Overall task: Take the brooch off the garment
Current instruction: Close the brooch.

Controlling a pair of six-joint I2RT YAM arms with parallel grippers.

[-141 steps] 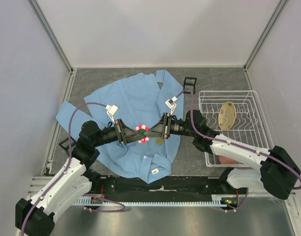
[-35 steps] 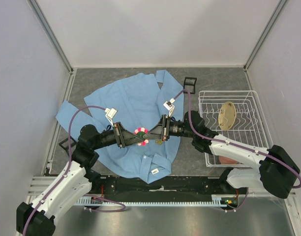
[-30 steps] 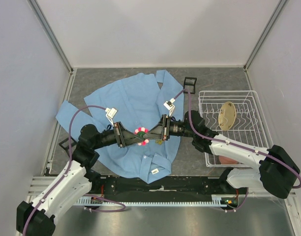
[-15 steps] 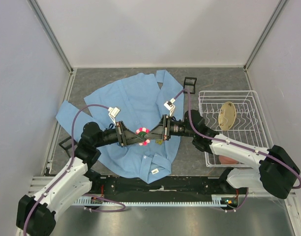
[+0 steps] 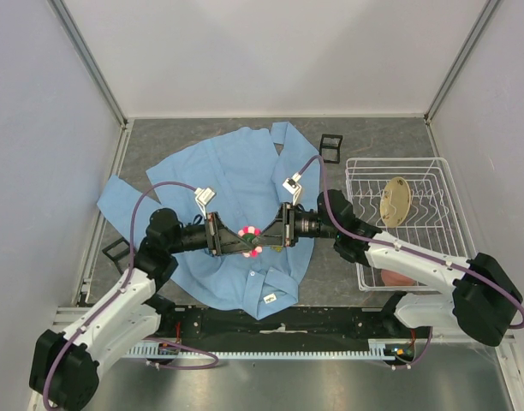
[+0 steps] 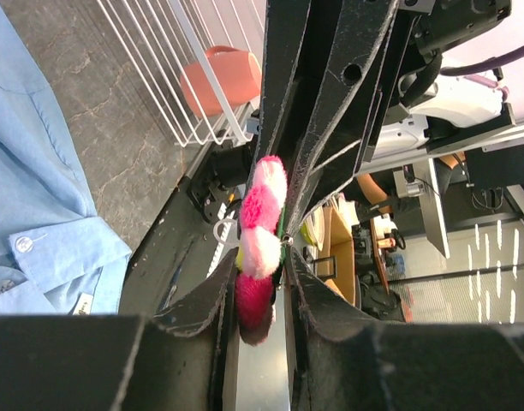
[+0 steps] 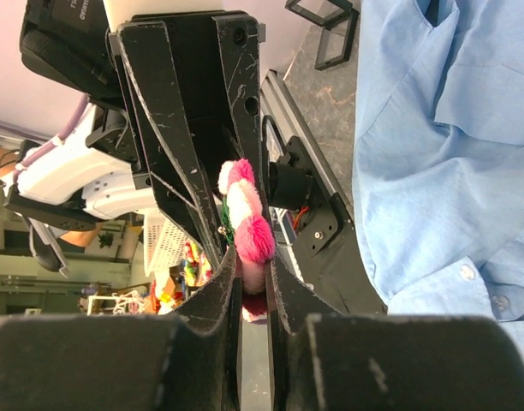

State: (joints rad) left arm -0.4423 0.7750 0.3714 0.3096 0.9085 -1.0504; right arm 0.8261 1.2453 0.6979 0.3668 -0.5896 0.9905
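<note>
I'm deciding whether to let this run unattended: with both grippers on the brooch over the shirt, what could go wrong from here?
1. The left gripper and right gripper both pinch the small brooch from opposite sides; uneven pulling could bend it or flick it free.
2. Their fingertips crowd together, so they may clash.
3. The brooch is clear of the garment, so lifting it should not tear the cloth.

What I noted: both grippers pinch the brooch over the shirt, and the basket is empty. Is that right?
No. The basket is not empty: the top view shows a tan oval thing and a pink thing in it. The left gripper and right gripper do pinch the brooch over the shirt.
</note>
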